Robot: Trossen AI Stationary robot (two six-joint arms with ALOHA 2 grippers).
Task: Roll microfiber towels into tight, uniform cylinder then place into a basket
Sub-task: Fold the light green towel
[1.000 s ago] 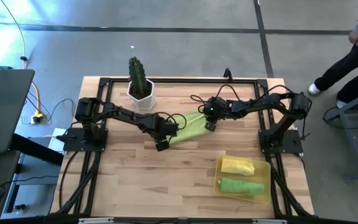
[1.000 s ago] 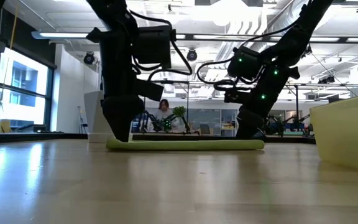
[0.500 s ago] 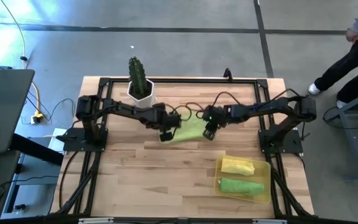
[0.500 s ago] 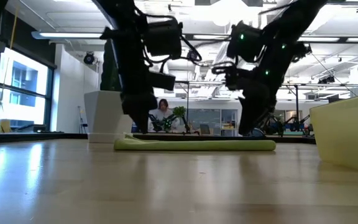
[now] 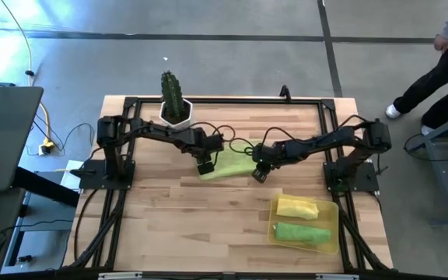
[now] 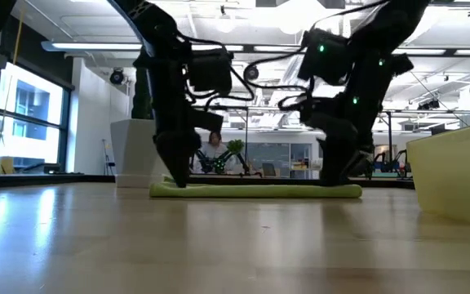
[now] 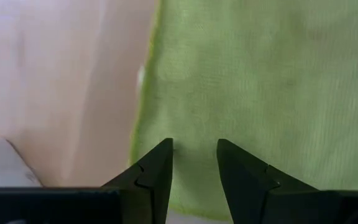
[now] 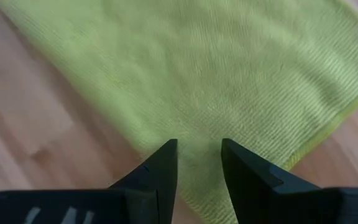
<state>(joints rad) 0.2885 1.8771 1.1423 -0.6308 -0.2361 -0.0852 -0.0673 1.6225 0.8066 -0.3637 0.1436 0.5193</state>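
- I see two black jointed arms at frame centre, looped black cables along their links.
- Green indicator lights glow on the wrist housings.
- Fingers [image 7: 154, 174] are dark, wedge-shaped, pointed.

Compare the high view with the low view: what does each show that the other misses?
Only the high view shows the two rolled towels, yellow and green, lying in the basket.

Only the low view shows how flat the towel lies on the table, and a person in the room behind.

Both show the left end effector and right end effector down at the towel's opposite ends.
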